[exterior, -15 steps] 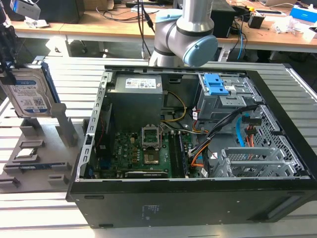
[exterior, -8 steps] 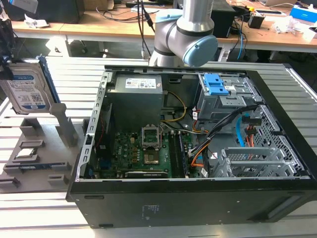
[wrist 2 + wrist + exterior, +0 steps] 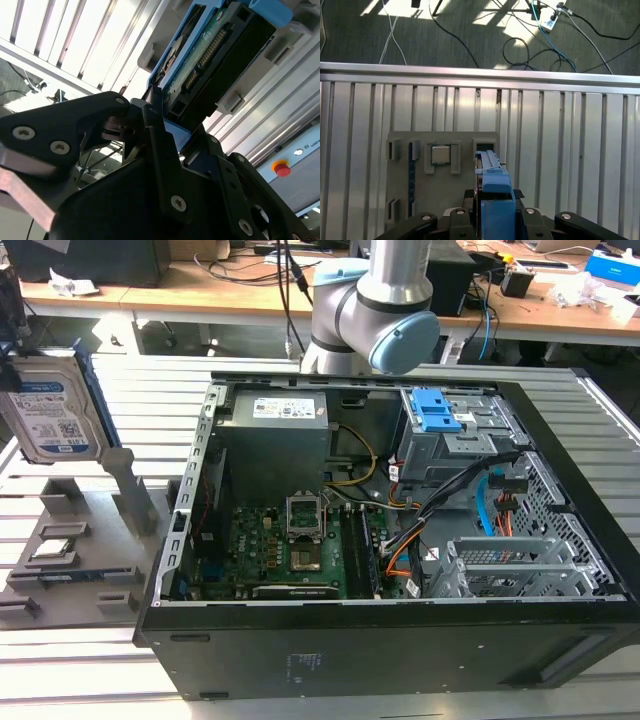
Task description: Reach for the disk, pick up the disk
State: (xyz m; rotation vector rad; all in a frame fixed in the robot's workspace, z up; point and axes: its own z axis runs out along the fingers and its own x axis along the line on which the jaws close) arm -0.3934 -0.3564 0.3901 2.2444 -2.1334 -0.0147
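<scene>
The disk, silver with a blue-and-white label and blue frame, hangs upright above the grey holder at the exterior view's left. In the first wrist view I see the disk edge-on, its blue frame between my black fingers, with the holder's empty slot just past it. The second wrist view shows the disk's circuit-board side and connector, with my gripper shut on its upper edge.
An open black computer case lies on the slatted metal table, right of the holder. The arm's base stands behind the case. A square silver chip sits in the holder. Desks and cables lie beyond.
</scene>
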